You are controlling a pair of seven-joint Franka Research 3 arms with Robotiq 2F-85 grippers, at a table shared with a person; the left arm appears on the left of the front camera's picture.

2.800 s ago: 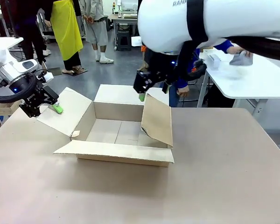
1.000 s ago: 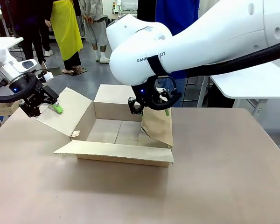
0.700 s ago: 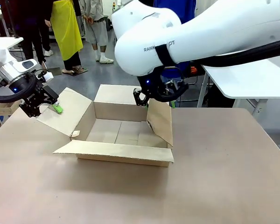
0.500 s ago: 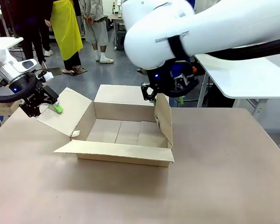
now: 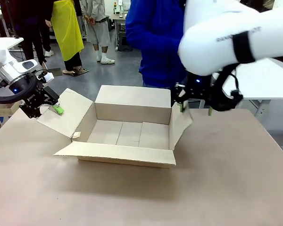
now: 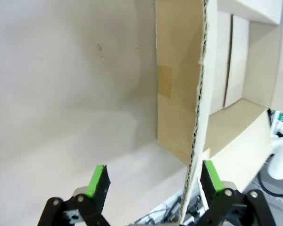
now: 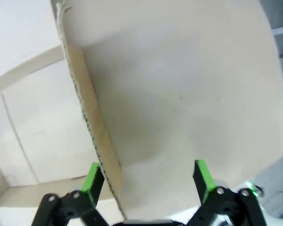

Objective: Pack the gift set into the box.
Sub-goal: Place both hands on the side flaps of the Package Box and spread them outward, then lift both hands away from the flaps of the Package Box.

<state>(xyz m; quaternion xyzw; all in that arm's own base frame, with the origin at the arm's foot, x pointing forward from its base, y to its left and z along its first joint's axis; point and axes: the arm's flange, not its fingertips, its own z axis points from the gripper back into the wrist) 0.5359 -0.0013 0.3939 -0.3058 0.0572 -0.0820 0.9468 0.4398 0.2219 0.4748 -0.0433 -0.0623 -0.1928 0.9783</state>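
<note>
The brown cardboard box lies open and empty at the middle of the table. My left gripper is open at the outer edge of the box's left flap, which leans outward; in the left wrist view that flap stands edge-on inside my left gripper, close to one pad. Over at the right flap, now splayed outward, my right gripper is open. Seen from the right wrist, the flap passes through my right gripper. The gift set is out of view.
A person in a blue top stands right behind the box at the far table edge. A white table is at the back right. Bare tan tabletop stretches in front of and right of the box.
My right arm swung to the right, taking the right flap from leaning inward over the box to splayed outward. The person in blue has come into view. The left arm stayed put.
</note>
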